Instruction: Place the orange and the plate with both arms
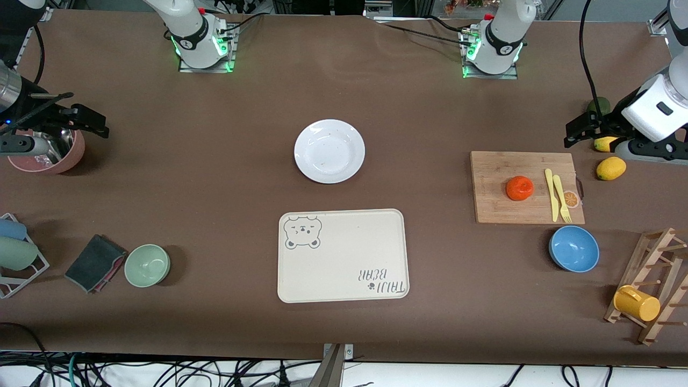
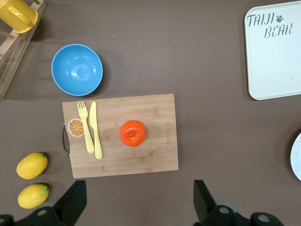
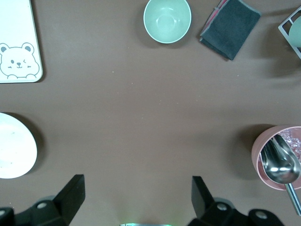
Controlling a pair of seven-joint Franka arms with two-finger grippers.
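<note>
I see the orange (image 1: 520, 188) on the cutting board (image 1: 494, 207) at the left arm's end of the counter, the plate (image 1: 329, 151) mid-counter. Left gripper (image 1: 578, 131) hangs closest to the orange; right gripper (image 1: 88, 124) over the pink bowl (image 1: 72, 156). Both fingers released, empty.

Bright even overhead light, soft short shadows beside bowls — sharp focus, faint plate (image 1: 329, 151) sheen
</note>
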